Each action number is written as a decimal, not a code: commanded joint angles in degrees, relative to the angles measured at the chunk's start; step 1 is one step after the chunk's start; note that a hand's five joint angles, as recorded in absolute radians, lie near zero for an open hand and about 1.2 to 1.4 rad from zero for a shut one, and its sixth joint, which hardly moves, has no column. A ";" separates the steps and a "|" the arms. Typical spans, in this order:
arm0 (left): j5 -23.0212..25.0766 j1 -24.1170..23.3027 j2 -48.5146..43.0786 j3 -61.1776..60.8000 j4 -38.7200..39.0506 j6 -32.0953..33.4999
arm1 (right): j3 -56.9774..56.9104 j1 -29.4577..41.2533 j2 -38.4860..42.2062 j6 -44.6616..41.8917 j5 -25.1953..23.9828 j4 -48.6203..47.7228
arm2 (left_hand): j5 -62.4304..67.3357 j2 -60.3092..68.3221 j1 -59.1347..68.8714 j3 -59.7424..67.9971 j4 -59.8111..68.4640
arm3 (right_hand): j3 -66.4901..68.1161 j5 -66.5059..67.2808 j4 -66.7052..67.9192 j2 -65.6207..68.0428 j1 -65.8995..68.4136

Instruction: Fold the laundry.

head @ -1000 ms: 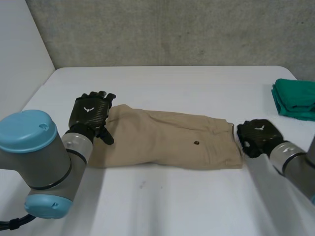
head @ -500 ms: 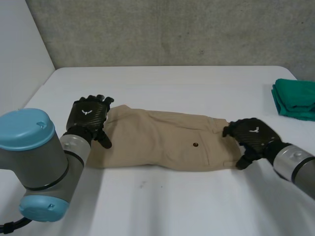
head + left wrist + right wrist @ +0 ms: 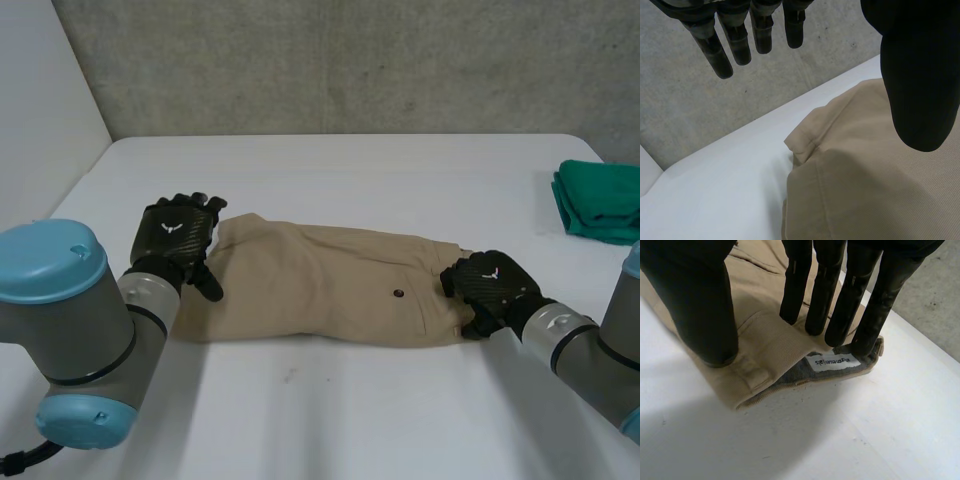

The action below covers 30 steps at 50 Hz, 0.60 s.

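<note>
Head view, standing over it: a pair of khaki shorts (image 3: 330, 285) lies flat and folded lengthwise across the middle of the white desk (image 3: 330, 180), hem end toward the left of the frame, waistband toward the right. A small dark button (image 3: 398, 293) sits on the pocket just right of centre. At the far right edge of the frame a folded green cloth (image 3: 600, 200) rests well apart from the shorts.

The left hand (image 3: 180, 235) is at the hem end, left of centre, released, with its fingers spread and straight. From the left wrist view the fingers (image 3: 735, 40) point out past the cloth toward the grey wall (image 3: 700, 110), while the thumb (image 3: 920, 75) hangs over the shorts (image 3: 880, 190). I can't tell whether it touches them.

The right hand (image 3: 490, 285) is on the waistband end, right of centre. In the right wrist view its fingers (image 3: 795, 290) are straight, tips down on the waistband, and the thumb (image 3: 705, 305) stands on the cloth beside them, apart from the fingers. It clasps nothing. At the fingertips the waistband edge shows its grey inside and a white label (image 3: 832, 361), next to the bare desk (image 3: 865, 430).
</note>
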 commanded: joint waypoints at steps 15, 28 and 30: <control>-0.09 0.09 0.61 -0.35 -0.09 0.02 | 1.28 -7.68 -7.15 -1.86 3.59 2.92 | -3.03 -1.65 -0.94 -1.95 -1.68 | 32.45 35.32 32.41 32.46 40.94; -0.09 0.18 0.79 -0.35 -0.18 0.02 | -1.44 -16.85 -10.67 -16.99 4.03 12.07 | -3.03 -1.65 -0.94 -1.95 -1.68 | 32.45 35.32 32.41 32.46 40.94; -0.09 0.18 0.88 -0.35 -0.18 0.02 | -2.93 -13.69 -12.34 -16.20 3.94 12.07 | -3.03 -1.65 -0.94 -1.95 -1.68 | 32.45 35.32 32.41 32.46 40.94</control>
